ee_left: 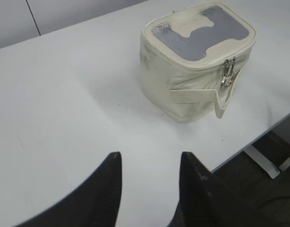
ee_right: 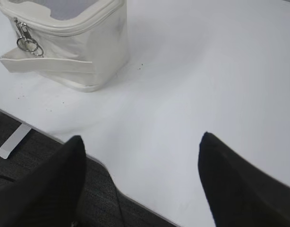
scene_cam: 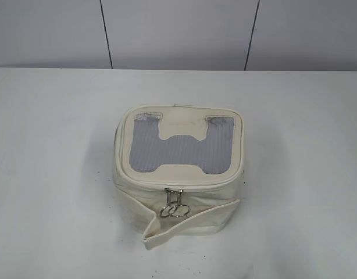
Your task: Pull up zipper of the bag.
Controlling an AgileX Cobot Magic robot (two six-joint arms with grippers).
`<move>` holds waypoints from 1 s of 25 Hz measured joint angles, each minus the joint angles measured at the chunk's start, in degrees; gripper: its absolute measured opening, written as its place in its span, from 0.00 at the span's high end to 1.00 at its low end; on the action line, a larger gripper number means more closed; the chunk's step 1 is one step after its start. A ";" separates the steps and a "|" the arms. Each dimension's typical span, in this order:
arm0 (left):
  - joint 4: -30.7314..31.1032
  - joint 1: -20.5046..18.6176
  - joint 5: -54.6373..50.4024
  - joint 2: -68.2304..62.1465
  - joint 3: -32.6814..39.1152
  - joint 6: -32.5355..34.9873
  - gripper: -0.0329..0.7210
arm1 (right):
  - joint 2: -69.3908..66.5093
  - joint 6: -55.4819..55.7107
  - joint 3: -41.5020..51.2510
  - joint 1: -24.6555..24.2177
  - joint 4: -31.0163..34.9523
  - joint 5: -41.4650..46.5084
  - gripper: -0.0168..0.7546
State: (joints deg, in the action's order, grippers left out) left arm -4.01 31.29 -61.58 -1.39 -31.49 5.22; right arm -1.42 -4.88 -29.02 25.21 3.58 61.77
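A cream box-shaped bag (scene_cam: 178,174) with a grey mesh lid stands in the middle of the white table (scene_cam: 50,174). Its two metal zipper pulls with rings (scene_cam: 174,204) hang together at the middle of the front, under the lid's rim. The bag also shows in the left wrist view (ee_left: 192,71) and the right wrist view (ee_right: 69,42). My left gripper (ee_left: 149,158) is open and empty, well to the left of the bag. My right gripper (ee_right: 141,142) is open and empty, well to the right of the bag, over the table's front edge. Neither arm shows in the exterior view.
A loose cream strap (scene_cam: 190,224) hangs folded across the bag's front. The table's front edge (ee_right: 55,138) lies close in front of the bag, with dark floor and a metal table foot (ee_right: 12,142) below it. A panelled grey wall (scene_cam: 178,35) stands behind.
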 joint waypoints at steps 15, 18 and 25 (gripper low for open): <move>-0.12 0.00 0.91 0.67 0.59 -0.47 0.54 | 0.00 -0.33 0.30 0.00 0.01 -0.80 0.23; -0.12 0.00 0.91 0.67 0.59 -0.52 0.54 | 0.00 -0.39 0.30 0.00 0.01 -0.81 0.23; -0.16 -0.68 0.91 0.67 0.59 -0.58 0.54 | 0.00 -0.39 0.30 -3.87 0.06 -0.92 0.23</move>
State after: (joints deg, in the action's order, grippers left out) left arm -4.17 30.61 -60.67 -0.72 -30.90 4.64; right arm -1.42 -5.27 -28.73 21.34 3.64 60.85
